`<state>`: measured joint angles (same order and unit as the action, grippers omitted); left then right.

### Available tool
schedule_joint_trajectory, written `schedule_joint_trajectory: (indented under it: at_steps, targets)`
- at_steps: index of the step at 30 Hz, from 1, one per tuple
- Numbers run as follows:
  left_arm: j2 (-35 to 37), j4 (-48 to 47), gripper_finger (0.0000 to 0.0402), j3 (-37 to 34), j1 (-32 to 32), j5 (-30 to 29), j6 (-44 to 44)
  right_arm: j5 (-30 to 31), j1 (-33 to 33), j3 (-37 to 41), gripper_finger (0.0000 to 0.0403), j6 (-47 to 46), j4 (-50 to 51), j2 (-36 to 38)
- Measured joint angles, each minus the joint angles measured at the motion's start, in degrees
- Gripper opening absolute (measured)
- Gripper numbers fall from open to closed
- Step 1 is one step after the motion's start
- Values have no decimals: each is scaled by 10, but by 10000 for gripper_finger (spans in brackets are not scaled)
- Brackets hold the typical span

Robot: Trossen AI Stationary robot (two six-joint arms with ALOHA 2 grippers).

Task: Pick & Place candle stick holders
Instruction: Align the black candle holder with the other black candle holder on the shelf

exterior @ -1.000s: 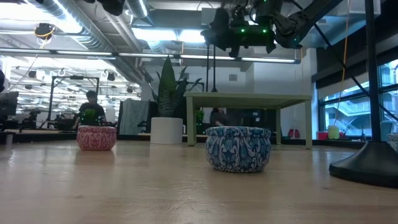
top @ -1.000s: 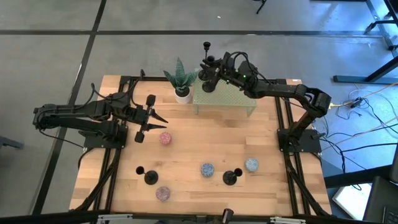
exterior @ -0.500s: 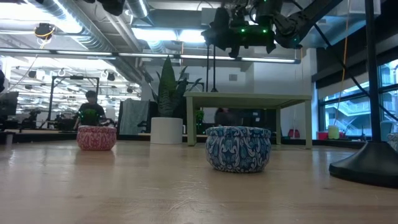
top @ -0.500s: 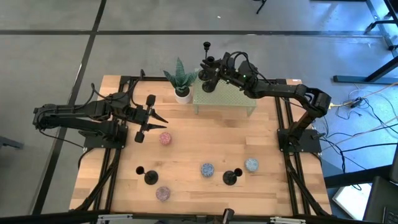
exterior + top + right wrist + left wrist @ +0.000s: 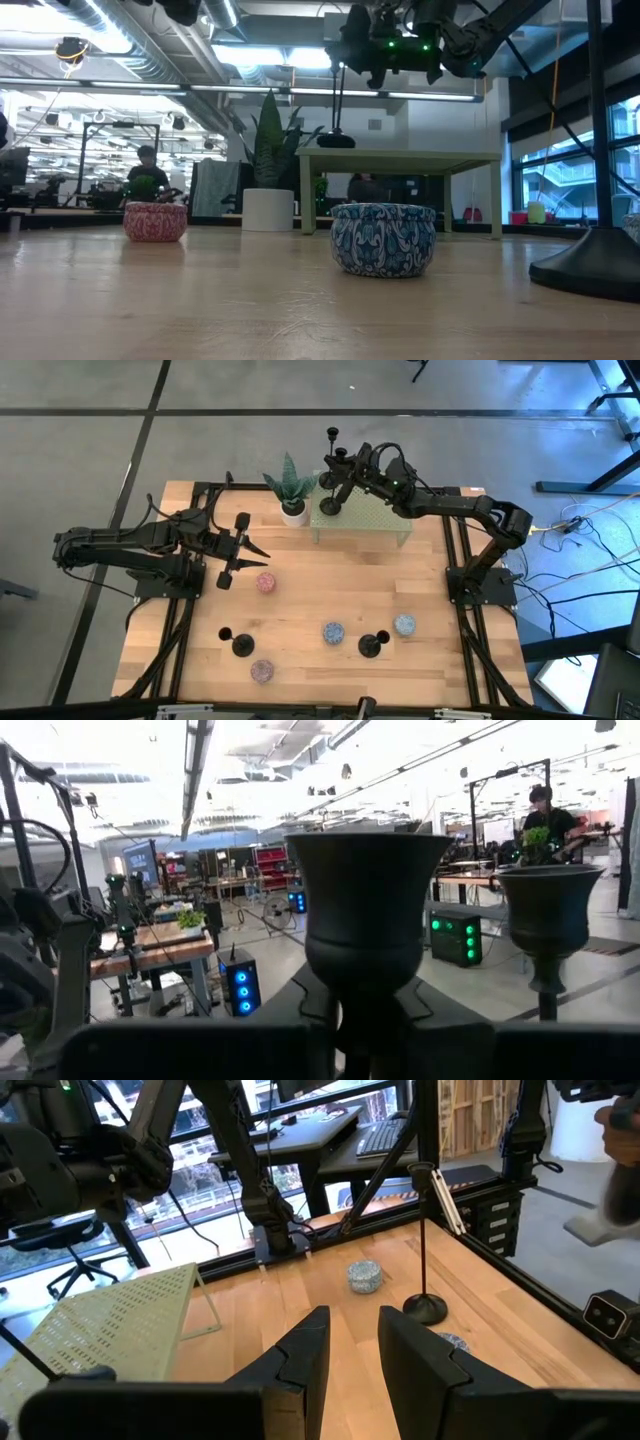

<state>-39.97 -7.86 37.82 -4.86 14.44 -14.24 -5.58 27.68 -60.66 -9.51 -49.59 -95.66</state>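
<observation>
Bottom of the high view: two black metal candle stick holders (round flat base, thin stem, small cup top) stand upright on the light wooden counter (image 5: 300,605). The lower-left holder (image 5: 241,646) and the lower-right holder (image 5: 369,647) are well apart, with small round patterned tins (image 5: 333,632) around them.

Mid-left: the left hand (image 5: 243,550) hovers over the counter just beside a pink tin (image 5: 265,582), fingers spread, holding nothing. It's idle.

Top centre: a pale green perforated shelf (image 5: 375,520) sits next to a spiky green plant in a white pot (image 5: 292,495). The right hand (image 5: 343,472) is above the shelf's left end. The held holder (image 5: 328,507) has its base in the air above the shelf, and the hand looks clenched on the upper stem just under the cup. The fourth holder (image 5: 332,433) stands just beyond it.

Handling, my read:
- Rigid metal, light, with the weight in the base.
- The thin stem is slick and top-tippy, so it can pivot between the pads.
- Grip the stem square, mid-to-high.
- Make sure the base sits flat before letting go.
- The neighbouring holder is close enough to knock.
</observation>
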Motion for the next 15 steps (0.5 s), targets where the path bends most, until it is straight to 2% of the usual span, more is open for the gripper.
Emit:
schedule_joint_trajectory:
  at_steps: [3, 8, 15]
  targets:
    - [0, 0, 84, 0, 0, 0, -2, 0, -3, 0, 42, -5, 1, 0]
    - [0, 0, 84, 0, 0, 0, -14, 2, -12, 0, 20, 24, 1, 0]
    - [0, 4, 84, 0, 0, 0, -16, 16, -17, 0, 32, 17, -10, -6]
